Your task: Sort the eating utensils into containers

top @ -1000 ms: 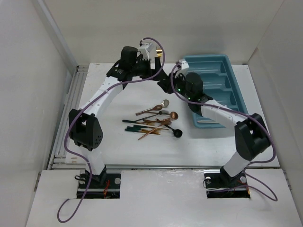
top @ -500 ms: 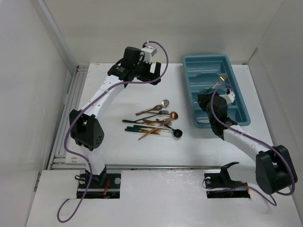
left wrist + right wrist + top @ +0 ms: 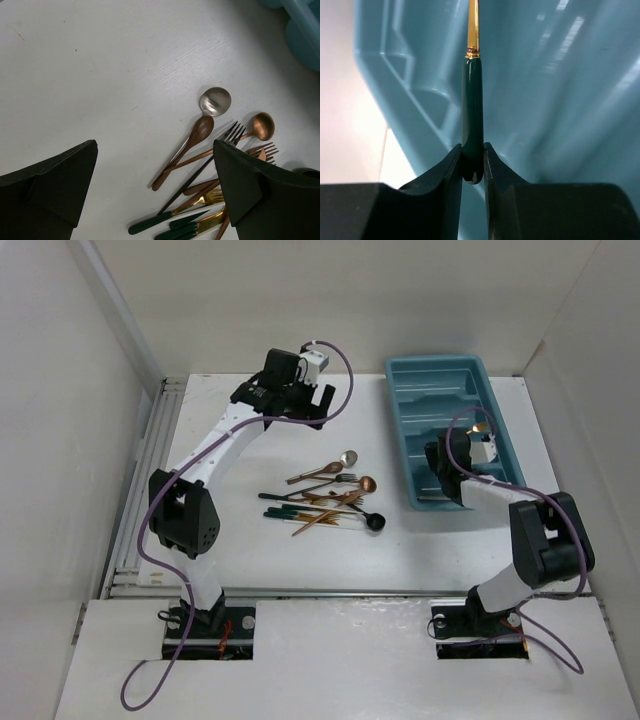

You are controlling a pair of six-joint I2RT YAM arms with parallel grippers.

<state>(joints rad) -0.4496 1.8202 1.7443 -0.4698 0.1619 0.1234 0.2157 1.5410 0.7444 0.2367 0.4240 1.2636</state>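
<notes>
My right gripper (image 3: 472,160) is shut on the dark green handle of a gold-shafted utensil (image 3: 472,100), which points out over the teal tray (image 3: 560,75). From above, the right gripper (image 3: 470,440) hangs over the tray's (image 3: 400,365) front compartments. The other utensils (image 3: 330,495) lie heaped at the table's middle. My left gripper (image 3: 312,405) is open and empty, high behind the heap. Its wrist view (image 3: 154,147) looks down on a silver spoon (image 3: 215,101), copper spoons (image 3: 199,132), a black fork (image 3: 220,150) and green-handled pieces (image 3: 155,222).
A black round-headed spoon (image 3: 375,522) lies at the heap's near right end. A corner of the tray (image 3: 305,35) shows at the top right of the left wrist view. White walls close the table on the left, back and right.
The right gripper has swung from beside the left gripper at the table's middle over to the tray, carrying the green-handled utensil. The left gripper has stayed wide open and shifted slightly.
</notes>
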